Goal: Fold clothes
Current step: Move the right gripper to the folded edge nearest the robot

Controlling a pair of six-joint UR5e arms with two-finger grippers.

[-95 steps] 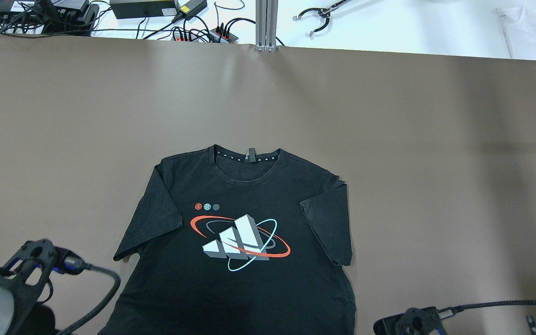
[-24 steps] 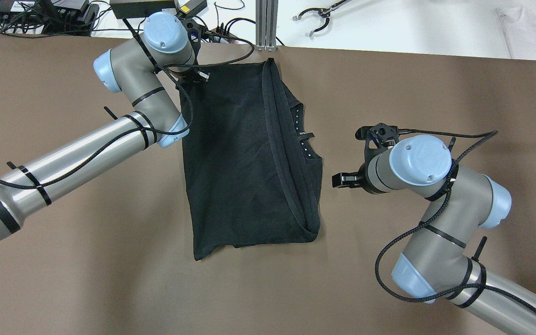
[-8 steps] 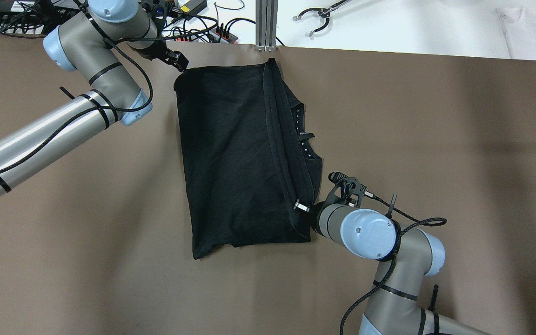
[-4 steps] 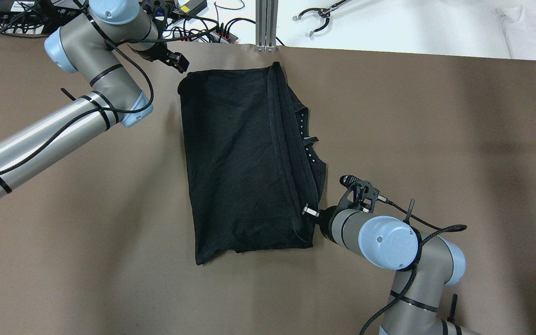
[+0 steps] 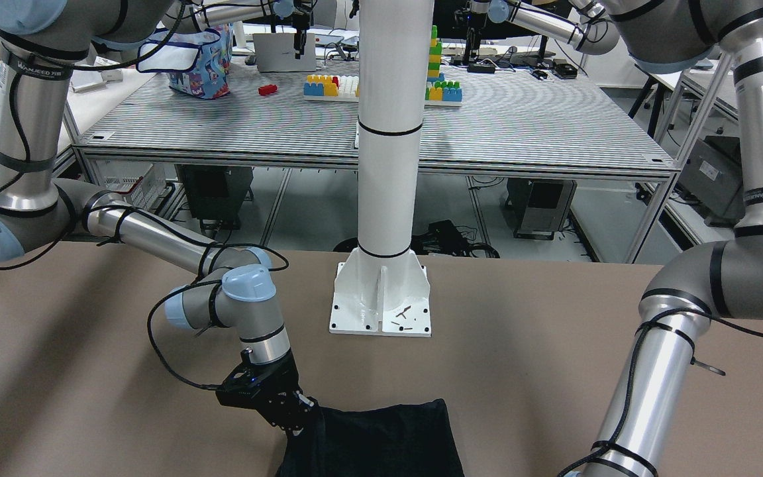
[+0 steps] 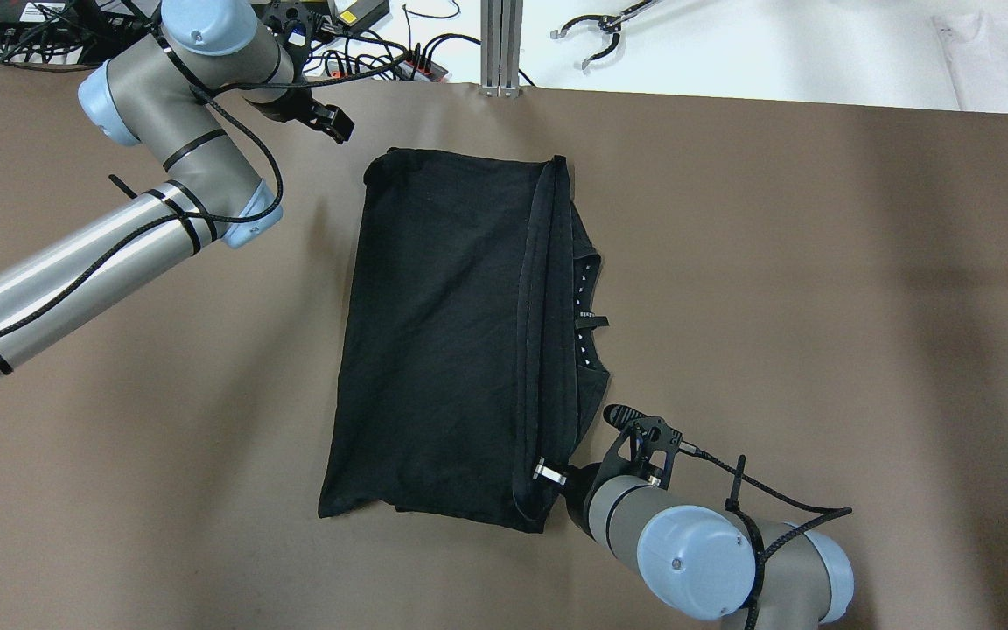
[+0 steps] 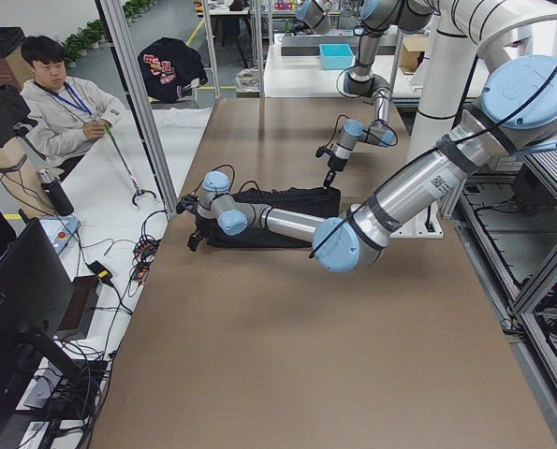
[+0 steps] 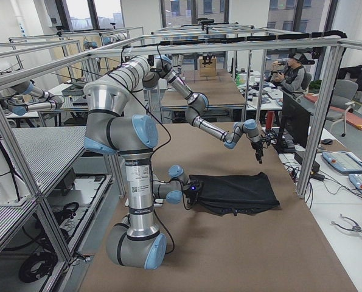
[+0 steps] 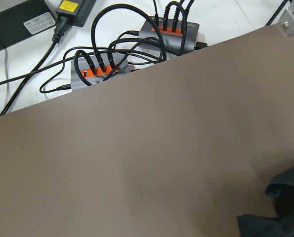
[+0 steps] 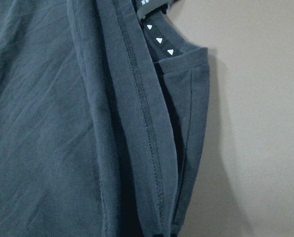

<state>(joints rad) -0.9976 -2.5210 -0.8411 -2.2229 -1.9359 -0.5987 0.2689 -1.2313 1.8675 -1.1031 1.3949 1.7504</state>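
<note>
Well, start with the top view. At its upper left you see the left claw point(image 6: 332, 124), near the far edge of the brown table point(image 6: 819, 306). It holds nothing. It sits just off the top left corner of the black clothes point(image 6: 443, 332) and does not touch them. You cannot tell how wide its fingers are spread. Its own camera looks down on bare table. Two gray power strips point(image 9: 100, 69) with orange sockets lie past the table edge at the top of that view. A bit of dark cloth shows in its lower right corner.

In the middle of the top view the clothes lie on the table, folded into a long shape. The shape leans a little, with its top more to the right and its bottom more to the left. A hemmed edge point(image 6: 535, 306) runs down the right side. The collar point(image 6: 587, 297), with tiny white triangles, peeks out beside it.

At the lower right corner of the clothes you find the right claw point(image 6: 549, 477). It is closed tight on that corner, pinching the hem. In the view from across the table, the claw and the cloth show at the bottom edge, in front of the white pillar point(image 5: 388, 132).
</note>
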